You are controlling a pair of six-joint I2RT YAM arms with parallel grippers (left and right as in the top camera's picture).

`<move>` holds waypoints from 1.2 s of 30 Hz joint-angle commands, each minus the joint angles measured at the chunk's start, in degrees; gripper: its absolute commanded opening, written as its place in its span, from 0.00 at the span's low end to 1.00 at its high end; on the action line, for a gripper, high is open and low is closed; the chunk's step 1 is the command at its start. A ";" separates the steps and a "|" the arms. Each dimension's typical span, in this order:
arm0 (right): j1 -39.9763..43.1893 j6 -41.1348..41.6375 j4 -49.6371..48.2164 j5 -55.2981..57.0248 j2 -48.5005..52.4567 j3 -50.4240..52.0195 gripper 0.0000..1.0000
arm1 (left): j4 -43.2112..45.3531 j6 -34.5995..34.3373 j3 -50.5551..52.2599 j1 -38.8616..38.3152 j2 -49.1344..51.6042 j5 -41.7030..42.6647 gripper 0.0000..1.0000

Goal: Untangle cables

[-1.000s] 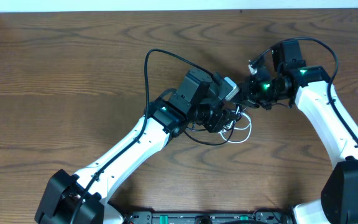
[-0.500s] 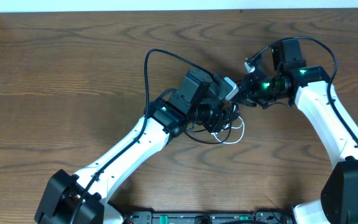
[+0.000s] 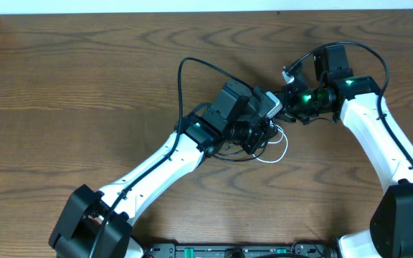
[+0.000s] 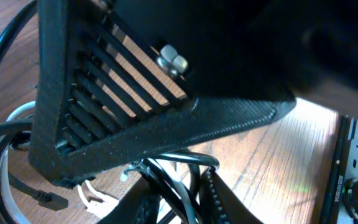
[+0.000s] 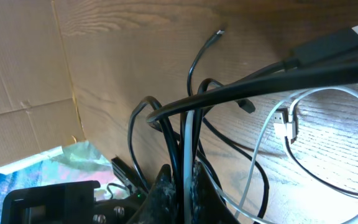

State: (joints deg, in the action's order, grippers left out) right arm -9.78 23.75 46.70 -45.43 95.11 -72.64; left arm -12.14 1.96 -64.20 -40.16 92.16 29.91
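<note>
The black cable (image 3: pixel 236 158) and the white cable (image 3: pixel 283 149) hang tangled in loops above the wooden table between my two grippers. My left gripper (image 3: pixel 265 131) is closing on a bundle of black and white cords (image 4: pixel 178 190). A white plug (image 4: pixel 97 200) and a black plug (image 4: pixel 47 198) hang beside it. My right gripper (image 3: pixel 287 109) is shut on a white cord and black cords (image 5: pixel 187 165) running up between its fingers. A white plug (image 5: pixel 286 123) and a black USB plug (image 5: pixel 328 45) hang loose to the right. The two grippers are almost touching.
The left arm's thick black cable (image 3: pixel 192 72) arches above its wrist. A cardboard wall (image 5: pixel 23 62) shows at the left of the right wrist view. A black rail (image 3: pixel 235 251) runs along the table's front edge.
My left arm has shifted a little to the right, closer to the right gripper. The white loop has spread out slightly to the right. The right arm has barely moved.
</note>
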 commanded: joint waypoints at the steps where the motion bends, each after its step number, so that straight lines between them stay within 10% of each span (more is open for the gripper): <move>1: 0.22 -0.46 0.26 -2.78 0.07 -0.11 0.01 | 0.72 0.33 -0.09 0.11 0.55 -0.52 0.19; 10: 0.39 -0.94 0.48 1.09 0.07 -0.09 0.08 | 0.94 0.37 -0.11 0.39 0.50 -0.57 0.07; 13: 0.37 -0.92 1.29 8.35 0.07 -0.09 0.49 | 0.92 0.13 -0.15 0.94 -0.20 -0.55 0.08; 16: 0.35 -0.94 1.95 11.02 0.07 -0.09 0.64 | 0.94 -3.37 -0.15 1.60 -1.46 -0.59 0.08; 36: -2.32 -8.13 -3.65 4.55 0.07 0.22 0.38 | -1.68 -26.32 -0.15 5.86 -2.16 -0.76 0.08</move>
State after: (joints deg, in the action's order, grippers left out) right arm -10.72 17.04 43.03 -39.88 95.11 -72.64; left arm -13.93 -22.35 -64.20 -34.52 91.50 29.58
